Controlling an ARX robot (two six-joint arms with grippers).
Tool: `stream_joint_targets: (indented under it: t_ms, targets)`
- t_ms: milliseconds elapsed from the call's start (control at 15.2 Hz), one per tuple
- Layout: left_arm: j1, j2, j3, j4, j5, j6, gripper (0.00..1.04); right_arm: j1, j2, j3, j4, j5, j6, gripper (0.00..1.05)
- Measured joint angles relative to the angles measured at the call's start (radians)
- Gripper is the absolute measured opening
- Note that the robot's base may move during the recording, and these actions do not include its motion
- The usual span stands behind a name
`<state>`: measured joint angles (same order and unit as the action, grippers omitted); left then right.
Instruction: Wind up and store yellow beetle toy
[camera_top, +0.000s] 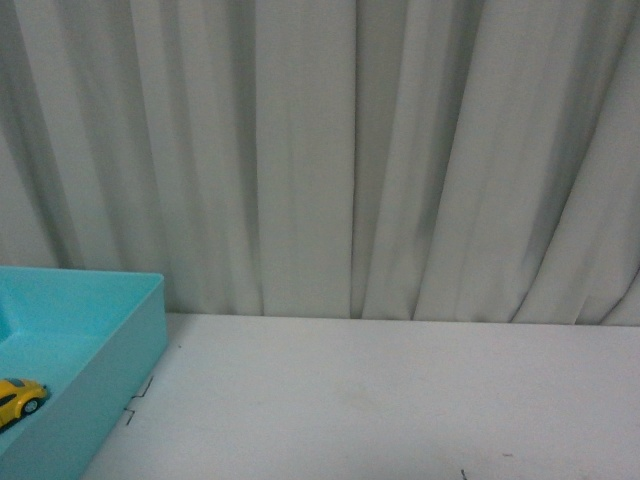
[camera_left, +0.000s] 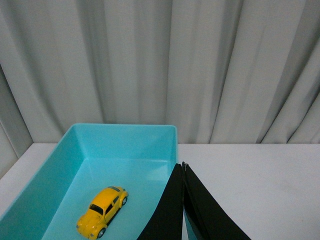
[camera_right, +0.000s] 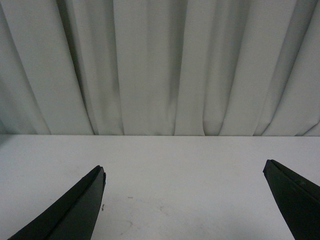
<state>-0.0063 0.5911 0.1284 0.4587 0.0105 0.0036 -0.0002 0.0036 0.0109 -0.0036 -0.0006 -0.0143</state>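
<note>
The yellow beetle toy lies on the floor of the turquoise bin, wheels down. In the front view the toy shows at the far left inside the bin. My left gripper is shut with nothing between its black fingers, held above the bin's right wall and apart from the toy. My right gripper is open over bare white table, its fingers wide apart and empty. Neither arm shows in the front view.
A white table runs to a grey pleated curtain at the back. Small black marks sit on the table beside the bin.
</note>
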Motion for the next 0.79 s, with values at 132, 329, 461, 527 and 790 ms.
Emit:
stream_joint_targets:
  t_ms: [132,329,461,527,790]
  targets:
    - [0.006,-0.04,-0.018,-0.015,-0.011,0.0,0.02,0.0,0.0,0.0,0.0,0.001,0.0,0.98]
    - [0.007,-0.115,-0.058,-0.063,-0.011,0.0,0.02,0.0,0.0,0.0,0.0,0.001,0.0,0.98]
    - [0.007,-0.178,-0.075,-0.101,-0.011,0.0,0.02,0.0,0.0,0.0,0.0,0.001,0.0,0.98]
    - [0.007,-0.202,-0.079,-0.118,-0.011,0.0,0.02,0.0,0.0,0.0,0.0,0.001,0.0,0.98]
    - [0.007,-0.286,-0.119,-0.154,-0.011,0.0,0.02,0.0,0.0,0.0,0.0,0.001,0.0,0.98]
